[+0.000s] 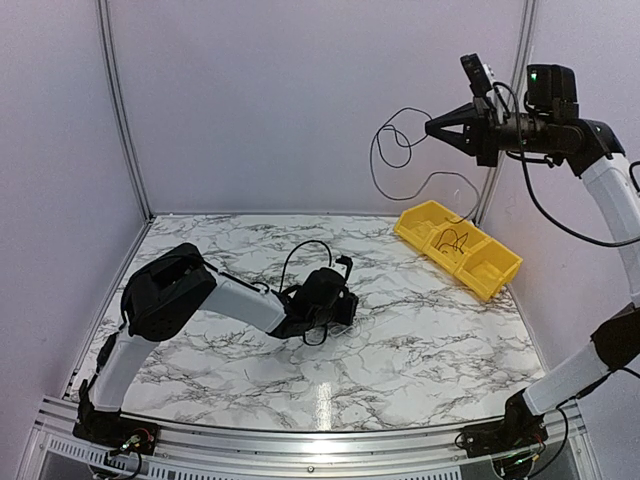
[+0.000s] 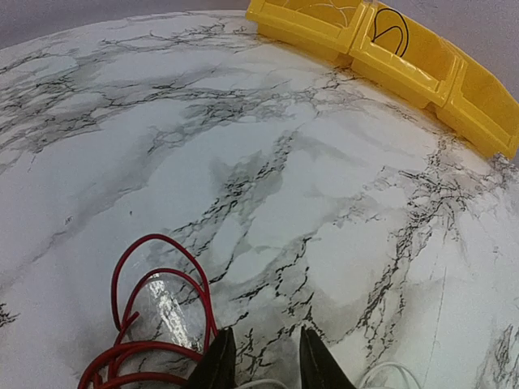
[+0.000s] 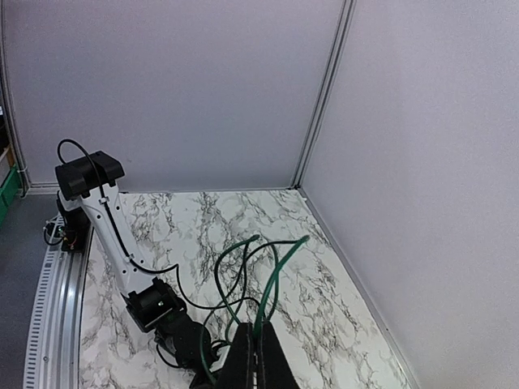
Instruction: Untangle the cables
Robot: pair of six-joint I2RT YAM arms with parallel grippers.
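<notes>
While right gripper (image 1: 432,126) clamps a green cable (image 3: 268,304) high above the yellow tray (image 1: 418,224) | left gripper (image 2: 265,344) parted, beside red cable (image 2: 146,348), well short of tray | step: lifting strand free | next: probably lower it into tray

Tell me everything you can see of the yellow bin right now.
The yellow bin is one long tray of glossy-looking plastic, split into three open-topped compartments in a row. It sits upright on the marble table at the far right, set diagonally near the back corner. A thin black cable lies looped in its middle compartment. A hanging cable, held by the right gripper, drops close behind it; contact unclear.
</notes>
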